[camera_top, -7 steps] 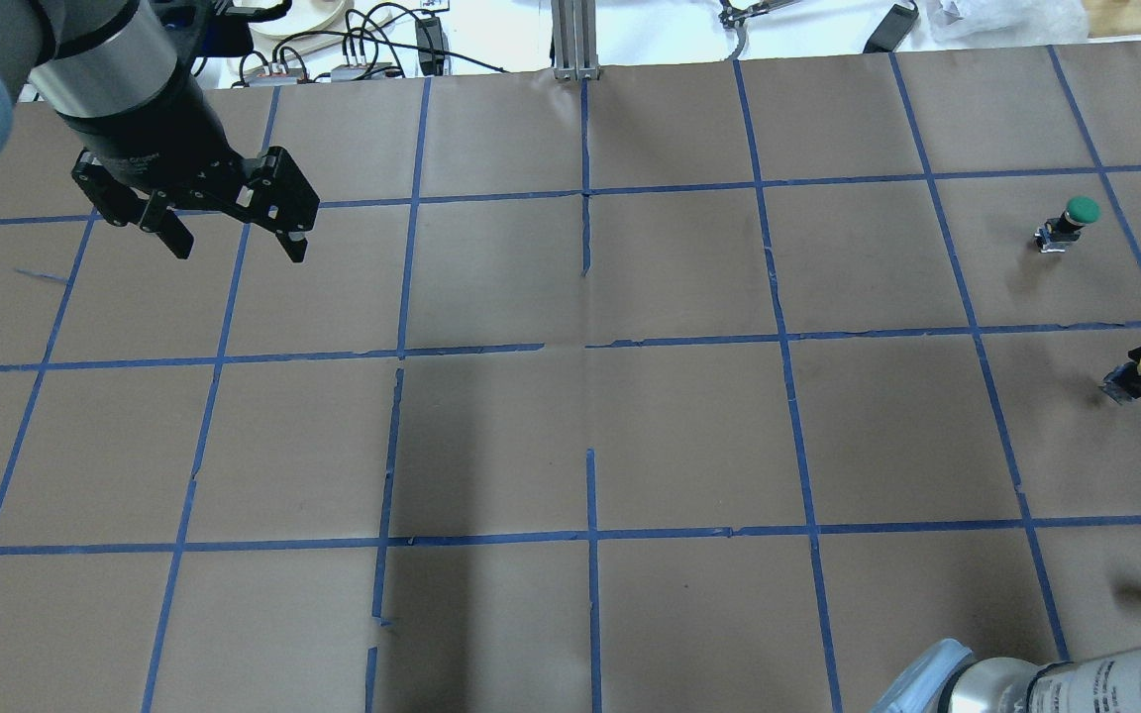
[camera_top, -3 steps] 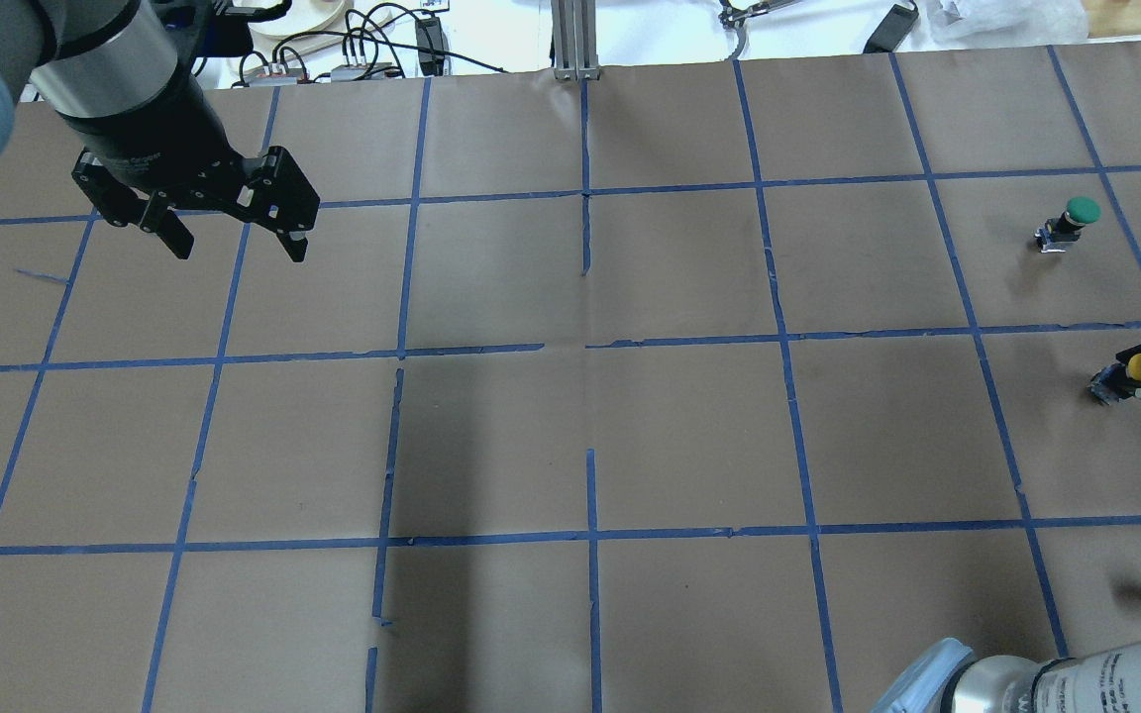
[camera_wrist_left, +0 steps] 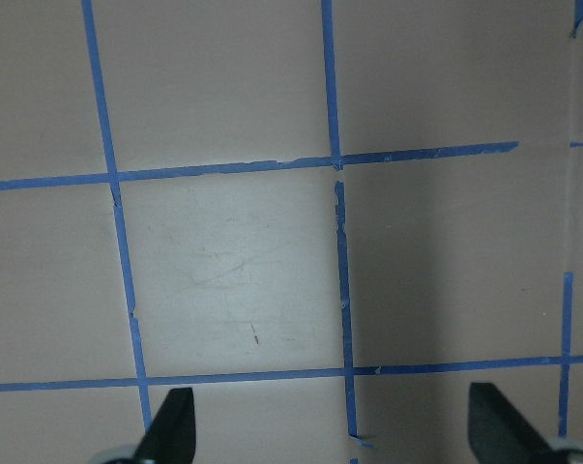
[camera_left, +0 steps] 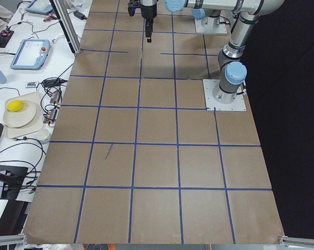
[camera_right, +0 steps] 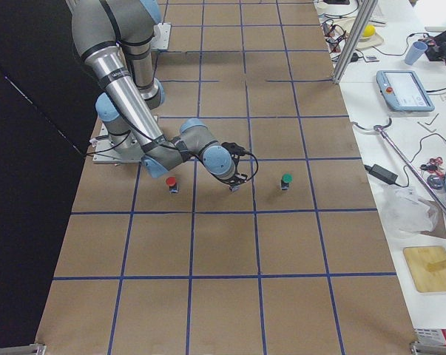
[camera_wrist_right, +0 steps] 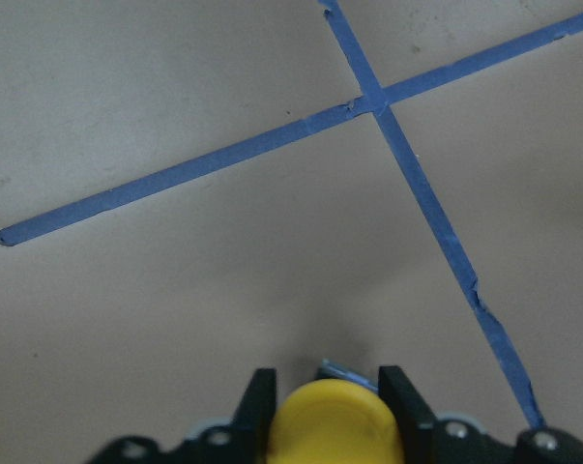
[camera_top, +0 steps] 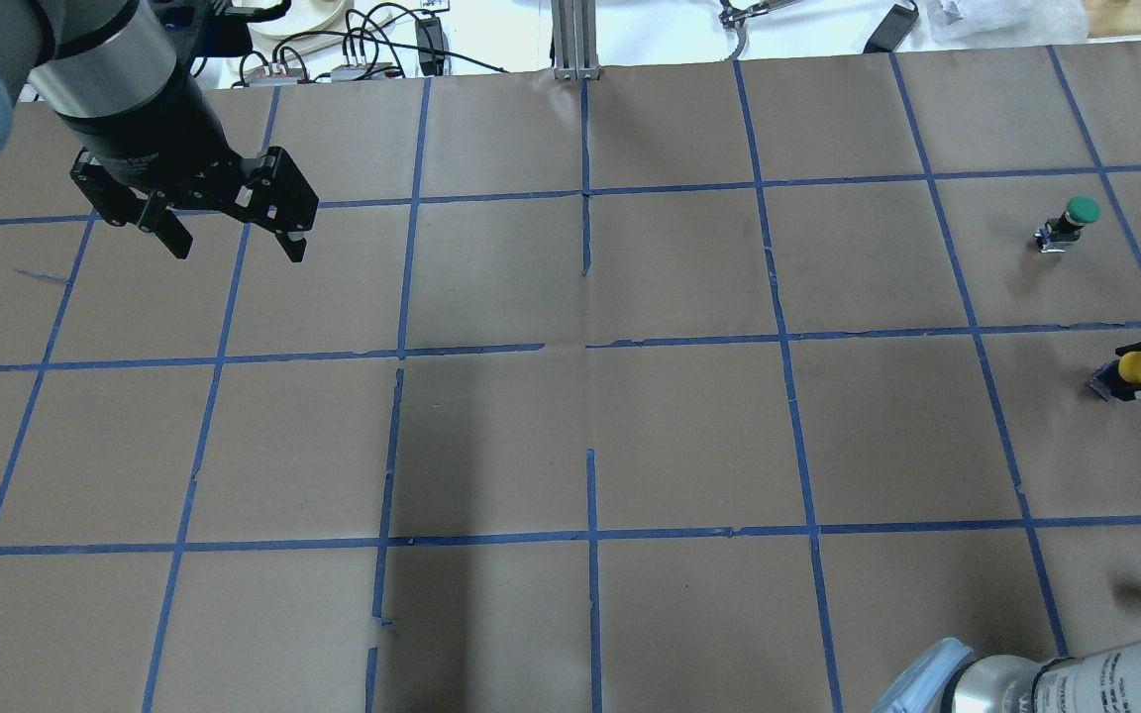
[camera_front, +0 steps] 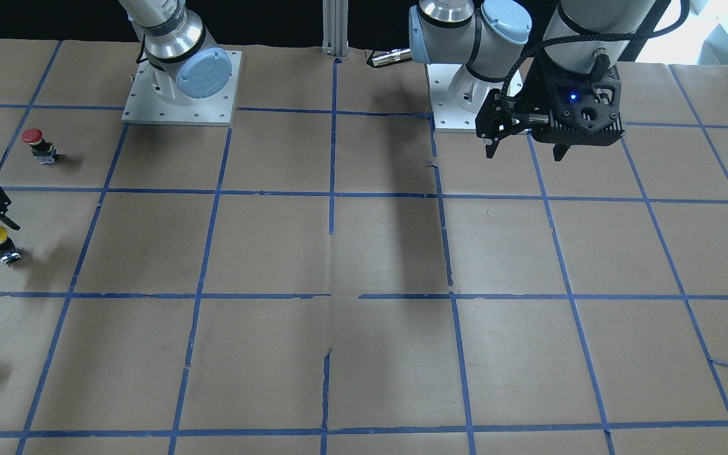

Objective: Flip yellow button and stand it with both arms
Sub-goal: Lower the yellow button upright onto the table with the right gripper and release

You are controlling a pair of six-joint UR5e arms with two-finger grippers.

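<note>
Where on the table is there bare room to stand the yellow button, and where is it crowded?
Bare: the centre squares of the table, between the left end effector and the right end effector, which is letting go of the yellow button. Crowded: the robot's right end, where the green button and red button flank it.

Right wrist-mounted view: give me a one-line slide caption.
The right tool opens around the yellow button's cap; brown paper crossed by blue tape lies beyond.
</note>
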